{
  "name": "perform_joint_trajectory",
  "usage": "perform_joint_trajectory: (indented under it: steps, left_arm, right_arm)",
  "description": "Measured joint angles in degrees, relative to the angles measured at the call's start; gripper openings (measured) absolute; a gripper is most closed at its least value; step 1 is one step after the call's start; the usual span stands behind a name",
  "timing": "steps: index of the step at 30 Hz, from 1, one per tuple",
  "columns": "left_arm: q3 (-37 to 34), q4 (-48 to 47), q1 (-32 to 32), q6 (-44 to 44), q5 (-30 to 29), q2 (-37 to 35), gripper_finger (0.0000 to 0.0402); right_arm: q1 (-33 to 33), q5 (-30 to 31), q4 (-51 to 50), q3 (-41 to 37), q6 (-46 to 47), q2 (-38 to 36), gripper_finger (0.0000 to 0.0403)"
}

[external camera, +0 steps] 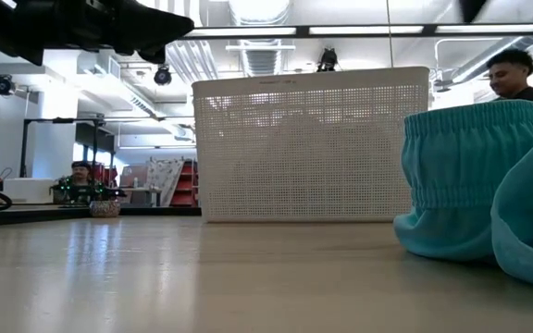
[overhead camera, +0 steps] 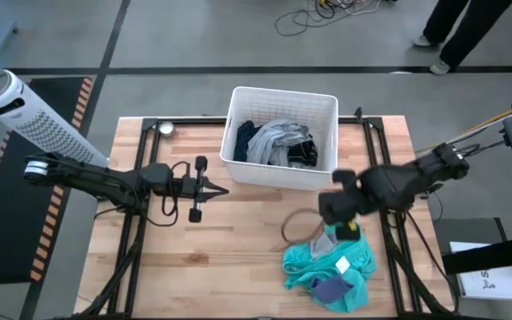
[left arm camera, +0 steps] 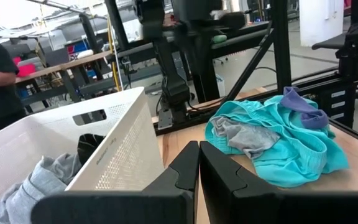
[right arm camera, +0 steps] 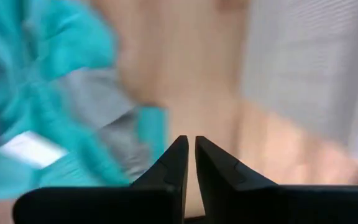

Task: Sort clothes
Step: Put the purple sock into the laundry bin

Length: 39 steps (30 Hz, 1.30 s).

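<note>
So the white basket (overhead camera: 280, 107) sits at the far middle of the wooden table (overhead camera: 194, 258), and it's already got a grey garment (overhead camera: 274, 142) bunched up inside with a dark navy piece (overhead camera: 243, 138) tucked against its left wall. The rest of the clothes are in a heap on the table near the front right: a bright teal garment (overhead camera: 314, 262) with a white label (overhead camera: 341, 264) on top, a small purple-blue piece (overhead camera: 332, 287) at the near edge of the heap, and a grey bit (left arm camera: 244, 137) lying in the teal folds in the left wrist view.

The right gripper (right arm camera: 188, 155) hangs above the table between the basket and the teal heap, just at the heap's far edge. Its fingers are pressed together with only a thin slit between them, and I think they're holding nothing, though that wrist view is pretty smeared.

The left gripper (overhead camera: 210, 188) is parked over the table left of the basket, well apart from the heap, fingers closed on nothing.

A person (external camera: 516, 79) shows behind the table in the low view.
</note>
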Motion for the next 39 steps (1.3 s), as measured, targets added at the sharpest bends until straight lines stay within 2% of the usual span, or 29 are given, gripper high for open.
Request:
perform_joint_trajectory:
  steps: [8,16,20,27,32,39]
  left_arm:
    - [0.0,0.3,-0.5,0.0,0.0,-0.2,0.0]
    - [0.0,0.3,-0.5,0.0,0.0,-0.2,0.0]
    - [0.0,0.3,-0.5,0.0,0.0,-0.2,0.0]
    - [0.0,0.8,-0.5,0.2,0.0,-0.2,0.0]
    - [0.0,1.1,-1.3,0.1,0.1,-0.2,0.0]
    - [0.0,1.0,-3.3,0.1,0.1,-0.3,0.0]
  right_arm:
    - [9.4,-7.0,6.9,-10.2,11.9,-1.1,0.0001]
    - [13.8,-17.8,27.6,-24.3,19.1,-2.5,0.0]
    - [15.5,-19.7,38.4,-32.7,22.9,-2.4,0.0]
    - [13.8,-18.5,59.2,-46.0,23.8,-2.4,0.0]
    - [9.5,-14.2,63.6,-50.1,22.5,-2.4,0.0]
    - [2.5,-10.4,69.9,-50.4,15.1,0.2,0.0]
